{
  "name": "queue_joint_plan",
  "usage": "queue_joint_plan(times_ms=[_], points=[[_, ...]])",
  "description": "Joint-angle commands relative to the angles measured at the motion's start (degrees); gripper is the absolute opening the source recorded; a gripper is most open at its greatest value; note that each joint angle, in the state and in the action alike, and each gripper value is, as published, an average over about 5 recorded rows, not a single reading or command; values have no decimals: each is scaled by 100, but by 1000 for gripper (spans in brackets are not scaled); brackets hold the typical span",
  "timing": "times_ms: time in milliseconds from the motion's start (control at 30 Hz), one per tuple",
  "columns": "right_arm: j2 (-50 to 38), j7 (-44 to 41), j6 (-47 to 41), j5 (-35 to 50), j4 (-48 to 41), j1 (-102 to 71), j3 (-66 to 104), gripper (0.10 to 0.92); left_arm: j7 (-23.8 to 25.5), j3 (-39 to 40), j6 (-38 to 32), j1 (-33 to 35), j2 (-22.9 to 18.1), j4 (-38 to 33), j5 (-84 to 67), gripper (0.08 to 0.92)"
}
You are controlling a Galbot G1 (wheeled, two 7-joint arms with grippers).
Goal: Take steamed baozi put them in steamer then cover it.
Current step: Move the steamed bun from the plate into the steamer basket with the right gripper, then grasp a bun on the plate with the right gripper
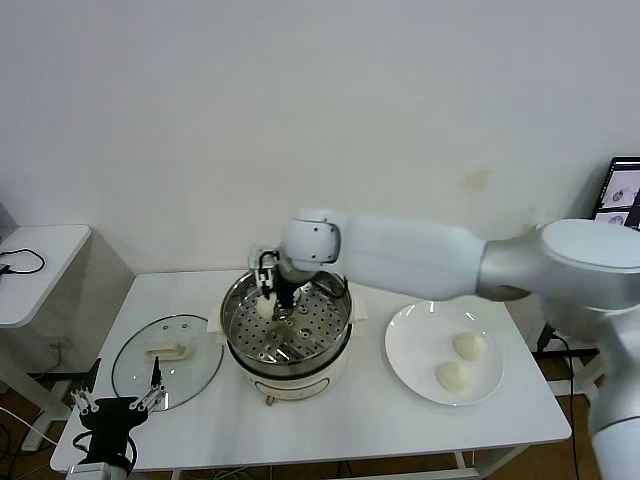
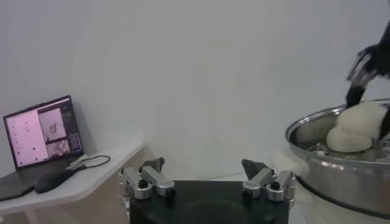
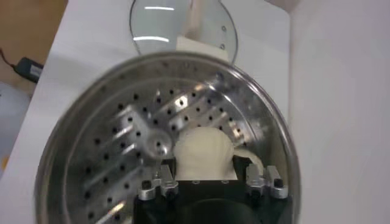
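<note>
The steel steamer [image 1: 236, 312] stands mid-table, its perforated tray bare in most places. My right gripper [image 1: 270, 290] reaches down into it at the far side. A cream baozi [image 3: 204, 152] is held over the tray between its fingers, and the jaws are closed on it from both sides. Another baozi [image 3: 255, 162] lies right beside it; both show over the rim in the left wrist view [image 2: 365, 115]. Two more baozi [image 1: 468, 346] [image 1: 452, 375] lie on the white plate [image 1: 410, 350]. The glass cover [image 1: 135, 365] lies flat left of the steamer. My left gripper [image 1: 115, 400] waits open beside it.
A low side table [image 1: 40, 270] stands off the left end of the worktable, with a laptop [image 2: 42, 131] and a cable on it. A screen [image 1: 622, 190] shows at the far right. A wall runs close behind the table.
</note>
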Motion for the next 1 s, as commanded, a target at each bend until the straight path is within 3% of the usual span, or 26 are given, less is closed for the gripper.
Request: queue_joint_plan(times_ms=[33,433,533,733,1000], points=[[851,164,-140,-192,-808,-479,32,594,-1,1,-5,17,-5,-14,0,823],[929,122,-125,-409,-1115,-514,79,594,-11,-13,-19,49,-15,-36,-5,823],[782,-50,-85,-414,-983,-399,119,626,-11,-8,-17,54,-18,-48,-3,823],[141,-751,186,-474,-488,136,213,791,-10,-13,-13,75,-12,-84,0,823],[-1460,-1876,989,-688,598,1005,70,823,-5,-4,-6,64,2,-84,4,823]])
